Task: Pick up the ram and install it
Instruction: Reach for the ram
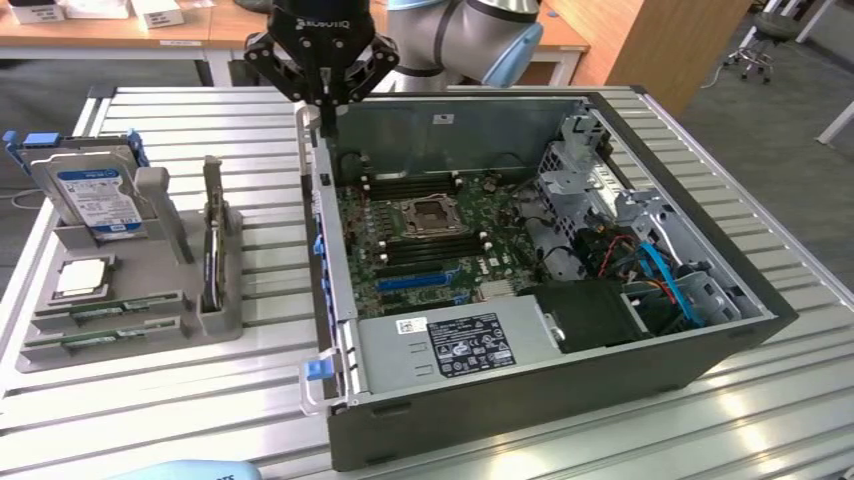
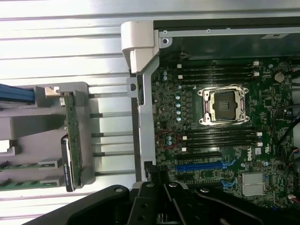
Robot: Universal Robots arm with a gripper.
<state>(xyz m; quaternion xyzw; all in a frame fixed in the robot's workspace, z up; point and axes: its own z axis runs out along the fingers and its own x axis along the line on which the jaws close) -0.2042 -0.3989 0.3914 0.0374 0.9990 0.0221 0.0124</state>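
Observation:
Two alike long green sticks lie side by side in the grey holder's front slots, one (image 1: 127, 308) (image 2: 18, 165) behind the other (image 1: 100, 338) (image 2: 18, 183). The ram is one of them; which one I cannot tell. My black gripper (image 1: 327, 118) (image 2: 164, 197) hangs shut with nothing between its fingers. It is above the open computer case's wall (image 1: 320, 200) on the exterior view's left, well away from both sticks. Inside the case the motherboard (image 1: 400, 250) shows black memory slots (image 1: 400, 185) (image 2: 220, 136) on both sides of the empty processor socket (image 1: 434, 215) (image 2: 224, 107).
The grey holder (image 1: 174, 260) also carries a blue-labelled hard drive (image 1: 94, 195), a square silver processor chip (image 1: 83, 277) and an upright green card (image 1: 214, 250) (image 2: 72, 136). Cables and a drive cage (image 1: 601, 200) fill the case on the exterior view's right. Everything rests on a slatted metal table (image 1: 200, 400).

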